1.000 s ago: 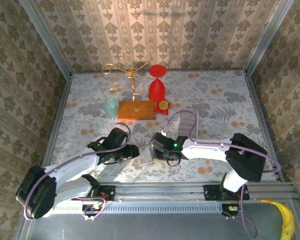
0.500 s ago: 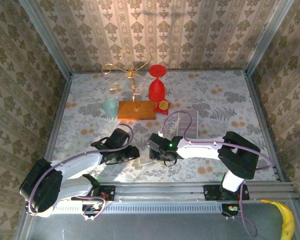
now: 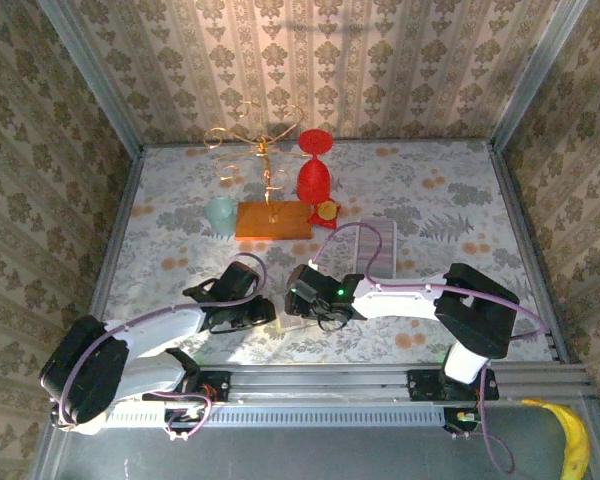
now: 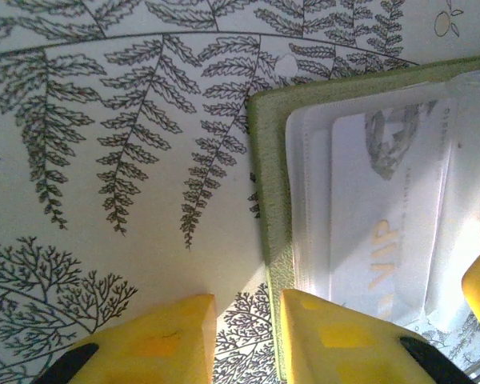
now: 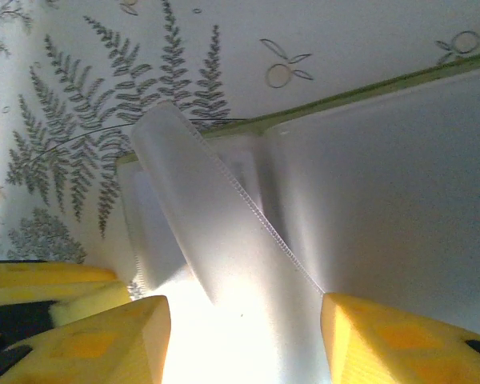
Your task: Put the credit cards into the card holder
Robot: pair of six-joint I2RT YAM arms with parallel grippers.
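A whitish credit card is seen inside a clear sleeve of the card holder, laid on the tabletop, with the fingers of the left hand and of the right hand parted over it.

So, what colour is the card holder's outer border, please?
The border is olive green; left wrist view.

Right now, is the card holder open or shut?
Open. The card holder lies flat with its clear pockets facing up, a white card showing through one, and one clear flap lifted.
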